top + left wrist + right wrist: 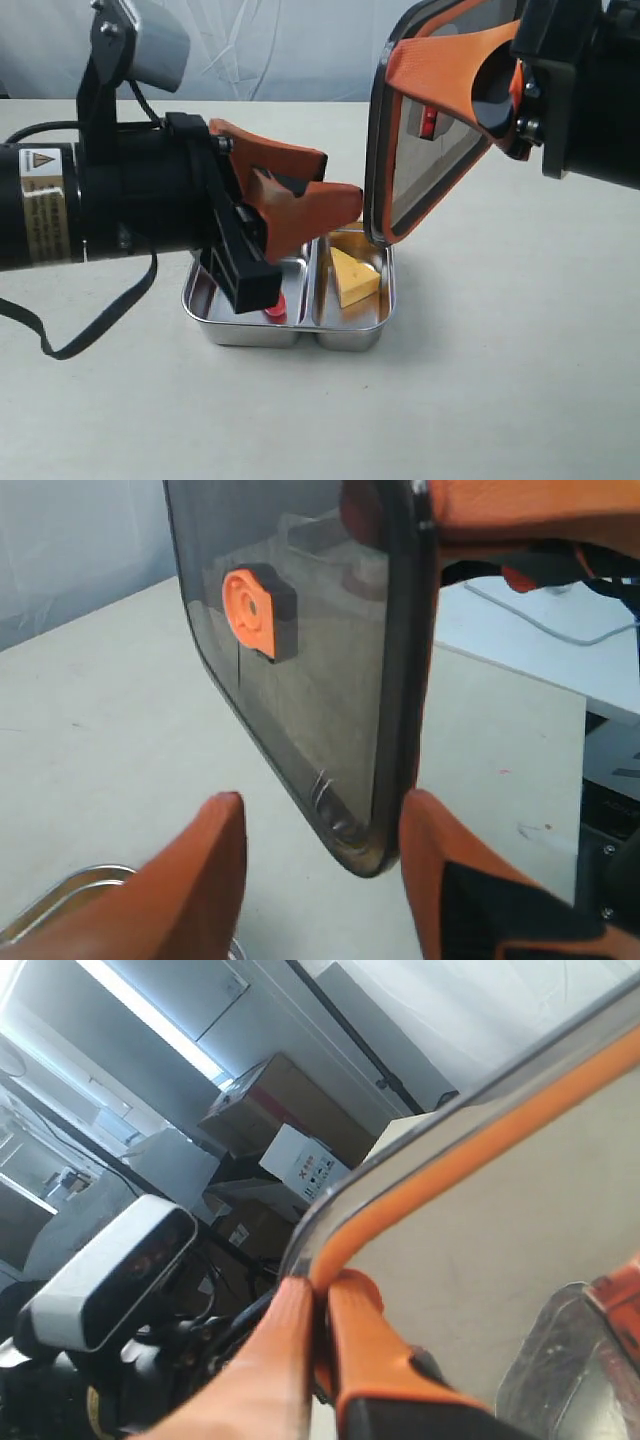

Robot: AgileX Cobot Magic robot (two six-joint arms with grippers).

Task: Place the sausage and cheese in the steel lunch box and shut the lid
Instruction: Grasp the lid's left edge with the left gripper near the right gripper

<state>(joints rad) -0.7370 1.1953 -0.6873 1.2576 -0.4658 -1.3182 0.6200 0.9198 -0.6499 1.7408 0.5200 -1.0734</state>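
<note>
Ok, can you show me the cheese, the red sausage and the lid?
cheese [355, 280], exterior view, on its yellow front face.
sausage [275, 311], exterior view, on the small red end that shows; the rest is hidden.
lid [425, 180], exterior view, on its dark see-through panel.

One each: sausage [275, 309], cheese [355, 278], lunch box [345, 341], lid [420, 180].

above steel lunch box [300, 335]: left tool [338, 182], tilted lid [430, 170] block | table [520, 350] to right: free
</note>
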